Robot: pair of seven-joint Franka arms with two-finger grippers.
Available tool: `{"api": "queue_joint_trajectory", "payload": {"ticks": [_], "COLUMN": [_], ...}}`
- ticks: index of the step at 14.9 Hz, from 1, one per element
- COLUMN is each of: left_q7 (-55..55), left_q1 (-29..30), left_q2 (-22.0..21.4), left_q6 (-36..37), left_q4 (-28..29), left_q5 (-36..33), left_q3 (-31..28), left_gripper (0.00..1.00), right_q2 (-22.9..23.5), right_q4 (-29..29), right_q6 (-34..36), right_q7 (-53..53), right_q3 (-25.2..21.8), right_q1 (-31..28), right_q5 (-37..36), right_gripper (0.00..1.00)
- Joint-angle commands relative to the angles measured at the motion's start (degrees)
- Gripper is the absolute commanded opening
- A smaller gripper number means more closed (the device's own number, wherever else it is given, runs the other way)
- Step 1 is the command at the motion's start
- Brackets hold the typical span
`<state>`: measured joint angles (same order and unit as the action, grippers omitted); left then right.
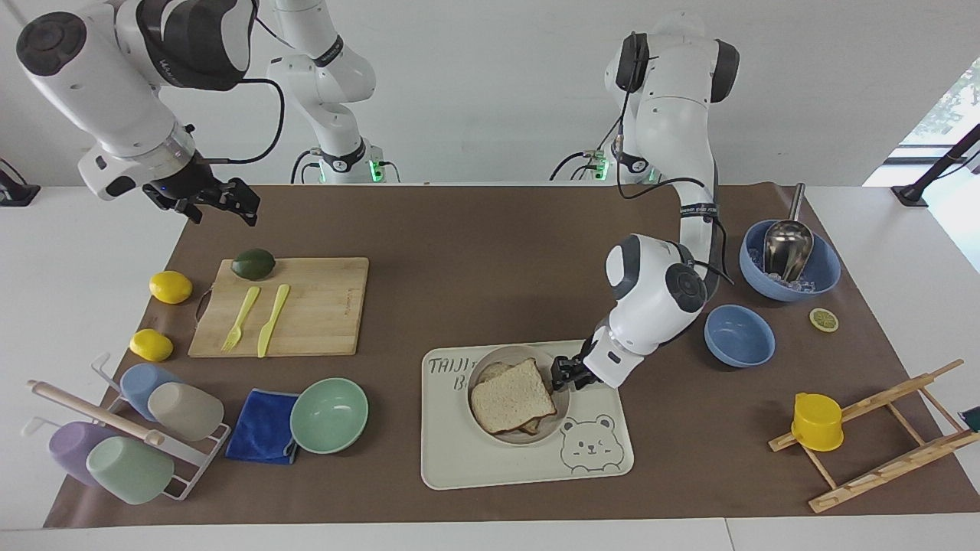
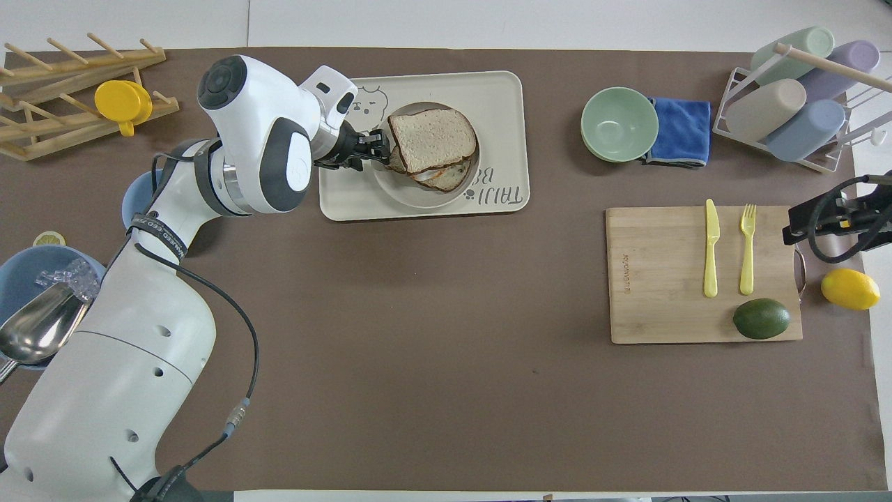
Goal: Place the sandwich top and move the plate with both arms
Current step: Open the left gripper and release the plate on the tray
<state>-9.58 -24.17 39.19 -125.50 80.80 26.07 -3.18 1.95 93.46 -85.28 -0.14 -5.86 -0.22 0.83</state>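
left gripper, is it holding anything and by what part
The left gripper is letting go of the plate at its rim at the left arm's end; the right gripper holds nothing.

A rectangular cream tray (image 1: 475,467) with a bear drawing lies mid-table; a mint-green bowl (image 1: 328,415) touches a folded blue cloth (image 1: 263,427) beside it.

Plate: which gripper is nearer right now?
Left. The left gripper is at the plate rim; the right gripper waits near the cutting board.
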Motion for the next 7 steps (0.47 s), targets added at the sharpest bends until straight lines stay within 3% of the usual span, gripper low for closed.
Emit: {"api": "queue_joint_trajectory", "payload": {"ticks": [1, 7], "left_q7": [0.88, 0.09], "left_q1": [0.61, 4.39], "left_q2": [-1.75, -7.62], "left_q6": [2.70, 6.31], "left_q4": [0.67, 0.40], "left_q5": [-0.40, -0.31], "left_q3": [-0.34, -2.00], "left_gripper": [1.00, 1.00], "right_q2": [-1.16, -1.16], "right_q4": [1.11, 1.11], "right_q6": [0.46, 0.46], "right_q7": [0.75, 0.75], "right_q3": [0.32, 0.23], "right_q1": [-0.22, -0.22], "right_q5": [0.22, 0.22], "right_gripper": [1.00, 1.00]}}
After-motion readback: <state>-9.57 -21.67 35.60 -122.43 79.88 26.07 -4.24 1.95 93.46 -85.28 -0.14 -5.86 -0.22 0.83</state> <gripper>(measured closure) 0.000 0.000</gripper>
